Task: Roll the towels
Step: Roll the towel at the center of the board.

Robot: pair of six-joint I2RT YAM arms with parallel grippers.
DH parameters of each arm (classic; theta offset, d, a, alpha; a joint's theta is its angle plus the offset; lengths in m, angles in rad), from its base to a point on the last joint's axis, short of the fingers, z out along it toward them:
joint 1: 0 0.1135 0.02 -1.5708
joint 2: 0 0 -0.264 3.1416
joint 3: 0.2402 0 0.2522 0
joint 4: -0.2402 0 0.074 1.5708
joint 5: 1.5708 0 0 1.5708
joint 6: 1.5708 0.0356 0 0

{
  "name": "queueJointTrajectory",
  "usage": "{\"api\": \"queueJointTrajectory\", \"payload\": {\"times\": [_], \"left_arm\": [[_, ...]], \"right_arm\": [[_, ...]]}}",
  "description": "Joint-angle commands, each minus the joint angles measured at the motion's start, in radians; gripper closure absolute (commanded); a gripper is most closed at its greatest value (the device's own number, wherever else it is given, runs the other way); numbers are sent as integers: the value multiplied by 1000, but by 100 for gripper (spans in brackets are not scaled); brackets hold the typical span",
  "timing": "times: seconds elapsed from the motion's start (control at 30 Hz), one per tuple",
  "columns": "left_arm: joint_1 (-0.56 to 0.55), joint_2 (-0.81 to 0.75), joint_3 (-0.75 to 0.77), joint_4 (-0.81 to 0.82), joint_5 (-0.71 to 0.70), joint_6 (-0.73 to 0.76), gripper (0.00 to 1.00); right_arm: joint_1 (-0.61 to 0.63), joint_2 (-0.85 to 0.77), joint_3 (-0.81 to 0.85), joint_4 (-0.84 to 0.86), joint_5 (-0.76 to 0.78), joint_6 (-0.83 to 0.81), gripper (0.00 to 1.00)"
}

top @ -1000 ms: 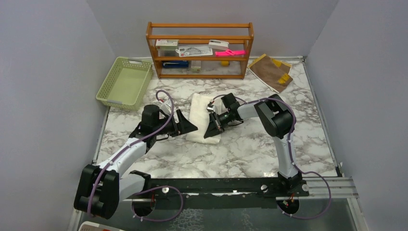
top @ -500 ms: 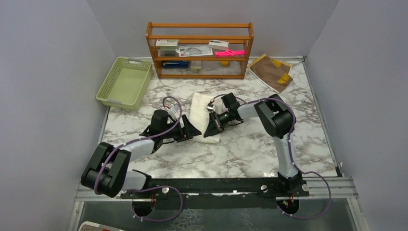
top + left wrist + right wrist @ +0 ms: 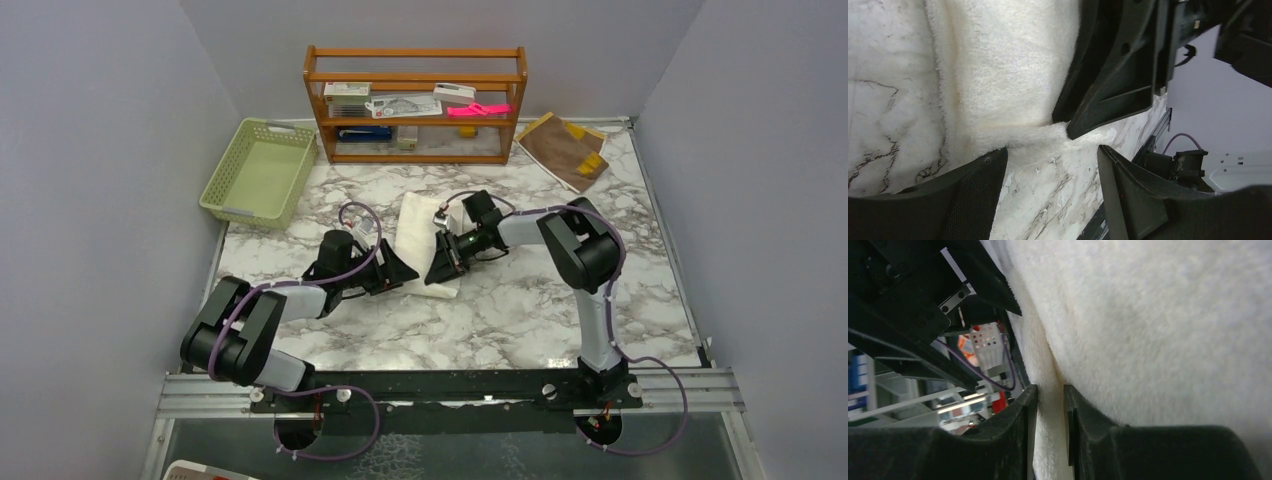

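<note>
**Top view.** Cream-white fleecy towel [image 3: 415,235] flat on grey-veined white marble desk [image 3: 520,310], mid-desk, long side running away from the arm bases. Left tool [image 3: 405,272] low at its near left edge; right tool [image 3: 436,277] at its near right corner. Brown towel with mustard-yellow patches [image 3: 560,150] in far right corner of desk, well apart from both tools. Pale green slotted plastic basket [image 3: 222,165] at far left; only its own floor showing inside. Wooden two-tier shelf [image 3: 415,52] against back wall: white packets [image 3: 347,93], printed sheets and a pink item [image 3: 478,108] on upper tier, a blue item [image 3: 365,133] on lower. Print too small to read.

**Left wrist view.** Left tool spread wide, fingers [image 3: 973,200] either side of bare marble. Near edge of cream-white towel [image 3: 998,65] just beyond the tips. Black tip of right tool down on that edge.

**Right wrist view.** Right tool nearly together, fingers [image 3: 1018,440] pinching a thin fold of the cream-white cloth [image 3: 1173,330], pile touching both pads. Small white block with red dots [image 3: 987,342] behind, among left arm's black parts; markings not legible.
</note>
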Motion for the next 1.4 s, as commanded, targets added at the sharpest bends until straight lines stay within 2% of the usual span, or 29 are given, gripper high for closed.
{"api": "queueJointTrajectory", "payload": {"times": [0.0,0.1,0.3,0.4,0.47,0.53,0.63,0.67,0.83,1.0,1.17,1.37], "left_arm": [[0,33,-59,24,-53,0,31],[-1,48,-84,24,-58,4,31],[-1,68,-100,25,-62,9,32],[0,85,-94,24,-55,10,32],[1,95,-91,24,-54,11,32],[1,102,-91,24,-52,14,32],[3,108,-92,25,-53,14,32],[4,110,-94,24,-54,14,32],[12,118,-93,24,-55,9,32],[16,121,-92,24,-54,9,32],[18,131,-92,23,-47,16,32],[20,139,-92,23,-38,28,33]], "right_arm": [[-11,-139,-13,-68,262,-145,71],[-11,-226,-15,-61,375,-214,71],[-3,-473,-168,132,500,-348,73],[53,-566,-211,103,576,-496,76],[82,-596,-228,78,557,-531,80],[99,-590,-229,46,494,-518,82],[140,-557,-220,-15,437,-494,98],[159,-542,-219,-25,431,-488,99],[210,-486,-209,-58,441,-456,99],[210,-438,-197,-81,441,-436,99],[199,-390,-196,-101,524,-403,99],[163,-417,-214,-72,519,-366,99]]}}
